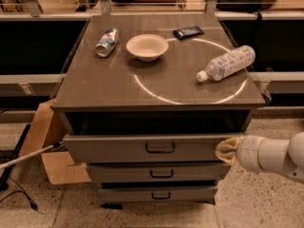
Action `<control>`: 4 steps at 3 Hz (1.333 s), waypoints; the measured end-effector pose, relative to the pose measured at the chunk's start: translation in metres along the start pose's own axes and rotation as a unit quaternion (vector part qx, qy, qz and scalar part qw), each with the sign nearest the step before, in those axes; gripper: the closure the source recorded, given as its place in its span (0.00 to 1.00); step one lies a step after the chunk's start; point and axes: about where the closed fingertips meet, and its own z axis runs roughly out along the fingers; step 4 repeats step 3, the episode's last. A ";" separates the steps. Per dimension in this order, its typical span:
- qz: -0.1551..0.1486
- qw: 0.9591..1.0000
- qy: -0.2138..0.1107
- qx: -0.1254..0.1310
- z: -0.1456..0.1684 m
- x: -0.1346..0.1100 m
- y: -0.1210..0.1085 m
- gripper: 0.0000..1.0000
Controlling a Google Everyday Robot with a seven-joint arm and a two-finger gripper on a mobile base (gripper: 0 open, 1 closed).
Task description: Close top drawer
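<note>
The top drawer (118, 148) is a wide grey drawer with a dark loop handle (160, 147) at its centre. It stands pulled out a little from the cabinet, with a dark gap above its front. My gripper (225, 150) is at the right end of the drawer front, touching it, with my white arm (270, 154) coming in from the right edge.
On the cabinet top (118, 87) lie a can (106, 42), a white bowl (147, 47), a dark flat packet (188, 32) and a plastic bottle (228, 63). Two shorter drawers (156, 173) sit below. A cardboard box (45, 146) and a white rod (26, 156) are at the left.
</note>
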 end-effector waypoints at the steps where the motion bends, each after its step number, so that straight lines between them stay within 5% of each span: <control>1: 0.000 1.000 0.000 0.000 0.000 0.000 0.000 0.04; 4: 0.000 1.000 0.000 0.000 0.000 0.000 0.000 0.00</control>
